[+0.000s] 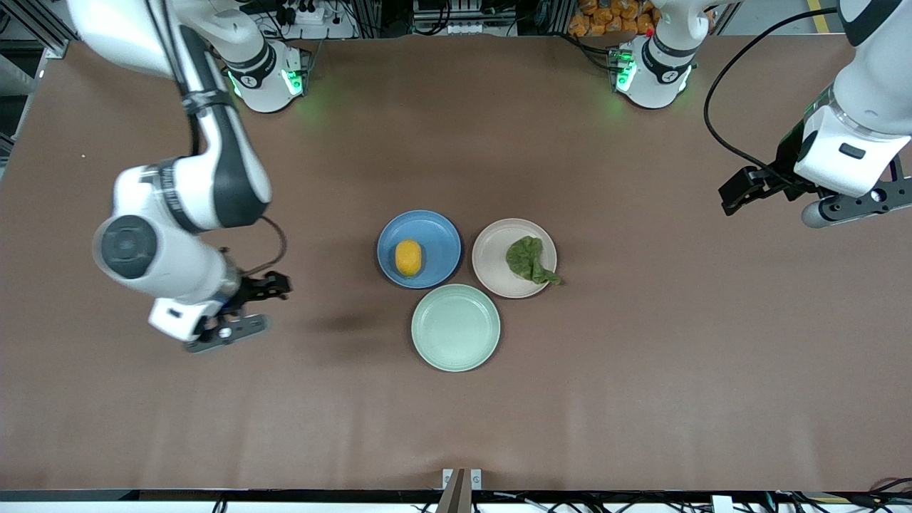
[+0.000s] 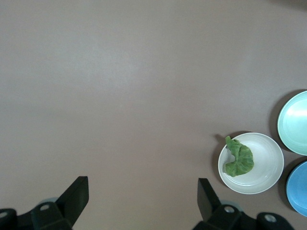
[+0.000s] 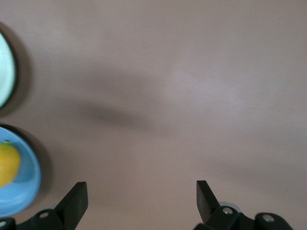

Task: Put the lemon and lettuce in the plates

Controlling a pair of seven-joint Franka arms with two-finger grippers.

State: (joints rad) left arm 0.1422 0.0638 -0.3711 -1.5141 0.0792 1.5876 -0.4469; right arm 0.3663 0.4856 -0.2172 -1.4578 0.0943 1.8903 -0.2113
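The yellow lemon [image 1: 408, 257] lies in the blue plate [image 1: 436, 235] at the table's middle; both also show in the right wrist view, the lemon [image 3: 7, 164] in the blue plate [image 3: 26, 189]. The dark green lettuce [image 1: 529, 259] lies in the beige-pink plate [image 1: 491, 253], its tail over the rim; the left wrist view shows the lettuce [image 2: 238, 158] in that plate [image 2: 268, 163]. My right gripper [image 1: 246, 308] is open and empty above bare table toward the right arm's end. My left gripper [image 1: 819, 199] is open and empty above bare table toward the left arm's end.
An empty mint-green plate [image 1: 455, 327] sits nearer the front camera, close to the two other plates; it also shows in the left wrist view [image 2: 295, 122] and right wrist view [image 3: 4, 67]. Brown table surface lies all around the plates.
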